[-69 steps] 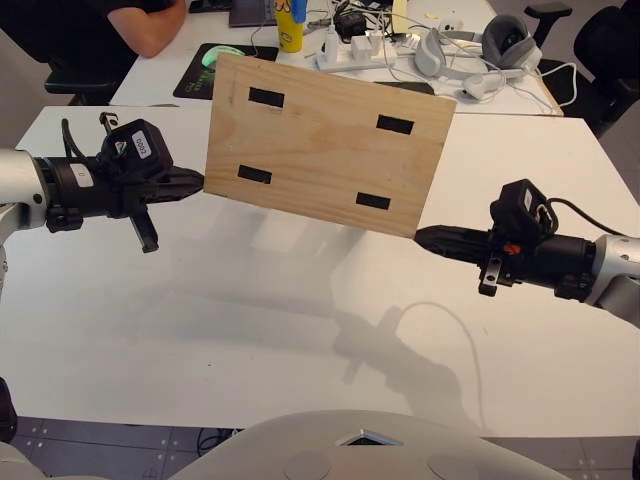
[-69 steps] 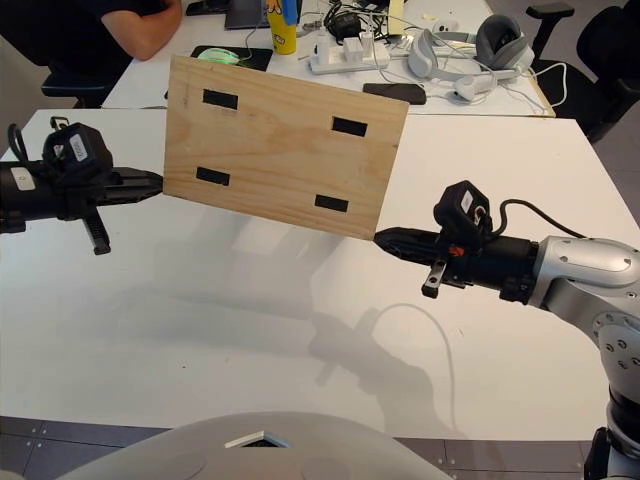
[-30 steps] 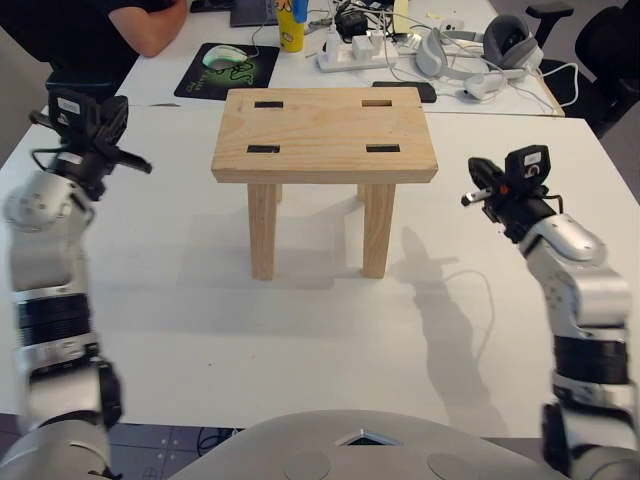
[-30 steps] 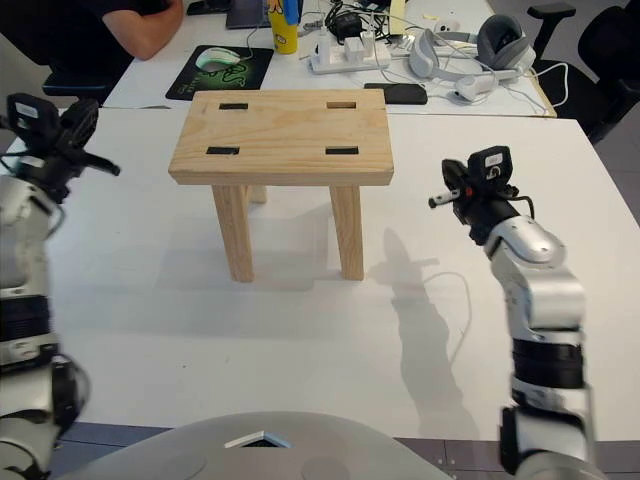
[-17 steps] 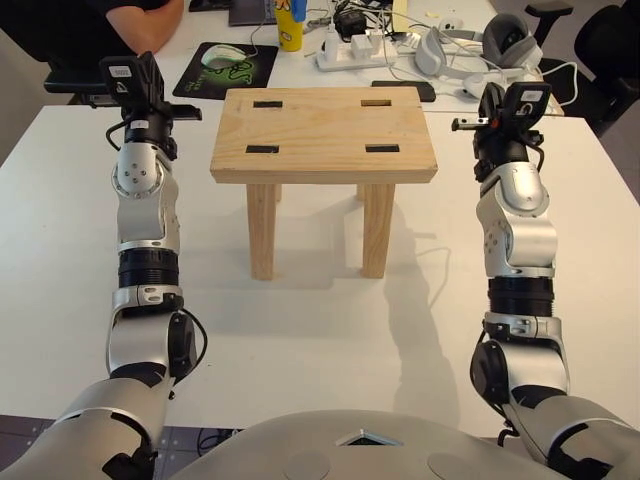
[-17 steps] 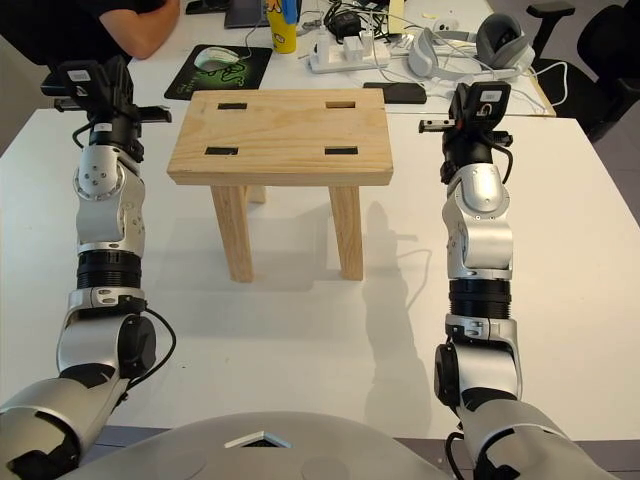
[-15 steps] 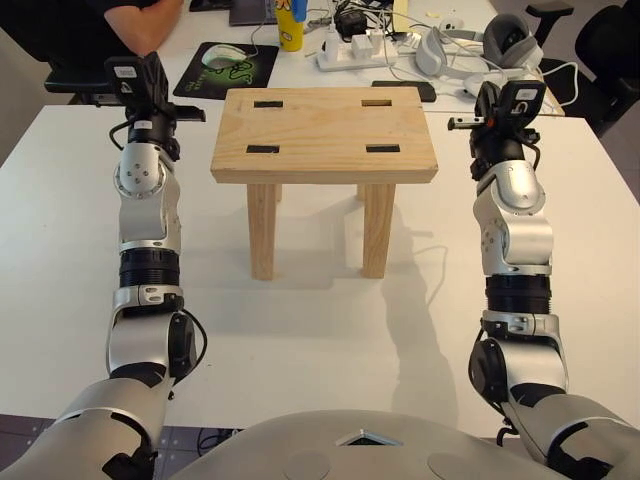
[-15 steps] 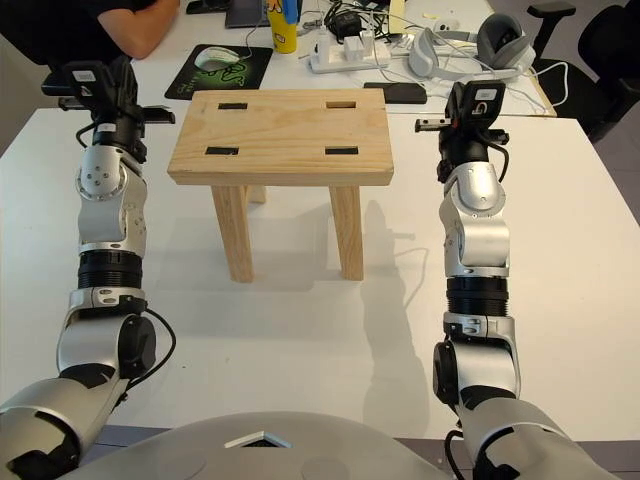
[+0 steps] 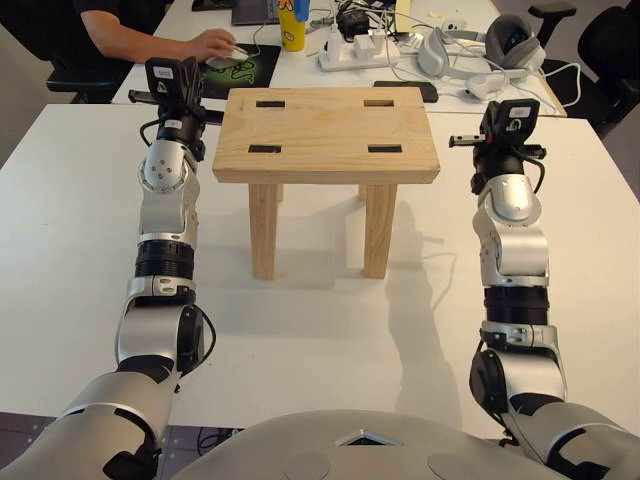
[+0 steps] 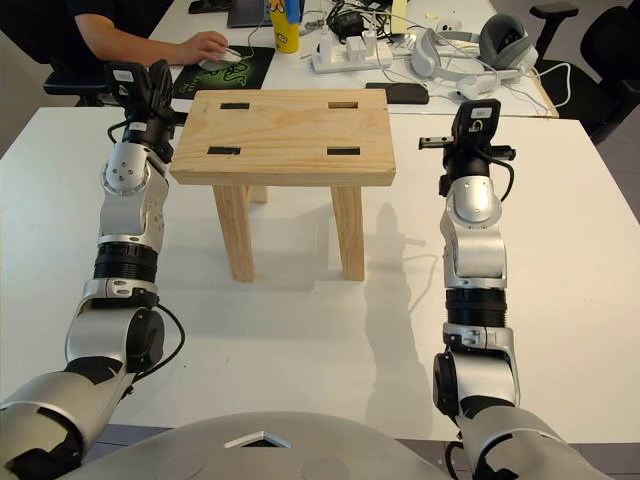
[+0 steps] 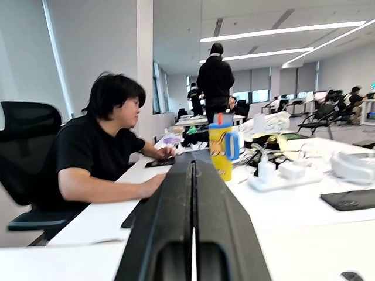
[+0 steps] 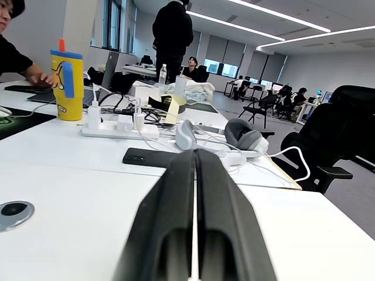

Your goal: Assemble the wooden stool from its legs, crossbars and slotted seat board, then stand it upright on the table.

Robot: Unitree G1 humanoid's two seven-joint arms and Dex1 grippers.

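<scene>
Stool, pale wood, upright on four legs; left claw, right claw both closed, empty.

The stool is pale, honey-toned wood with a faint grain, and its seat is marked by four dark slots. The table under it is plain white. Beyond the stool are a yellow cup with a blue handle, a black mouse mat with green markings, a black phone and a grey headset. On either side of the stool, the left gripper and right gripper are matte black.
</scene>
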